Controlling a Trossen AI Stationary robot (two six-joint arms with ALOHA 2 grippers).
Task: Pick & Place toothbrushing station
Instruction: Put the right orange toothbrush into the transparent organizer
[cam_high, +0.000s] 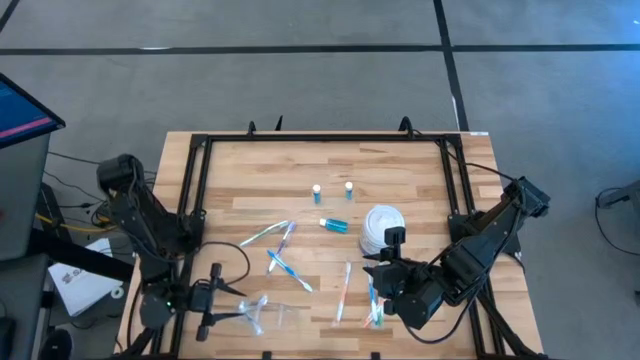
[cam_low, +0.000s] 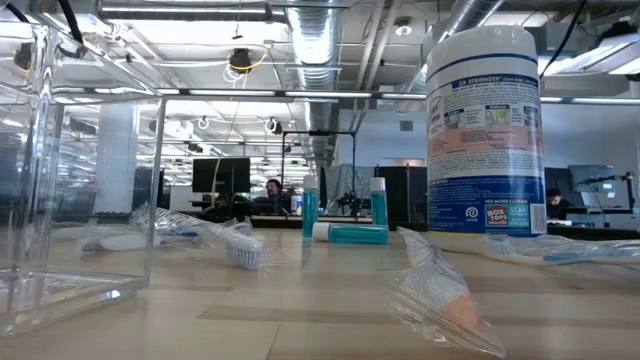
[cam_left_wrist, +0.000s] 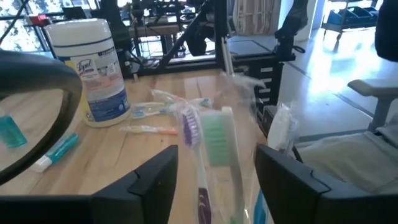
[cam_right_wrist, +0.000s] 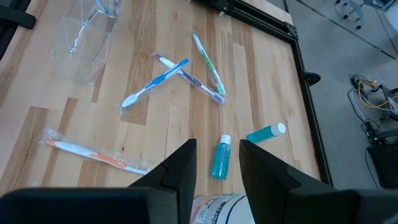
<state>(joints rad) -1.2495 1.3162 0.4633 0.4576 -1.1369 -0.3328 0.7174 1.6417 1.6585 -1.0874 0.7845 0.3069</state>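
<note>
The worktop (cam_high: 400, 160) was pale butcher-block wood inside a black metal frame.

Slim plastic toothbrushes lay scattered on it, several in crinkly clear wrappers. A blue and a purple toothbrush crossed near the centre. A green toothbrush (cam_high: 262, 235) lay just left of them. An orange-accented toothbrush (cam_high: 343, 292) lay nearer the front edge.

Three small blue bottles with white caps stood or lay toward the far centre. Two upright bottles (cam_high: 317, 191) stood side by side, slightly apart. The third bottle (cam_high: 334, 224) lay on its side just left of a white cylindrical wipes canister (cam_high: 381, 227).

The left gripper (cam_high: 225, 305) sat at the near-left corner. Its fingers (cam_left_wrist: 152, 180) were about half open. Between them lay a crinkly clear plastic bag (cam_high: 260, 312) holding a purple toothbrush and a green-headed one (cam_left_wrist: 208, 146). Whether the fingers touched the bag could not be determined.

The right gripper (cam_high: 385, 262) hovered just near of the canister. Its fingers (cam_right_wrist: 180, 168) were parted and held nothing, with the fallen bottle visible beyond them.

In the low view, a rigid clear acrylic box (cam_low: 70, 180) filled the left side, its edges cut off.
</note>
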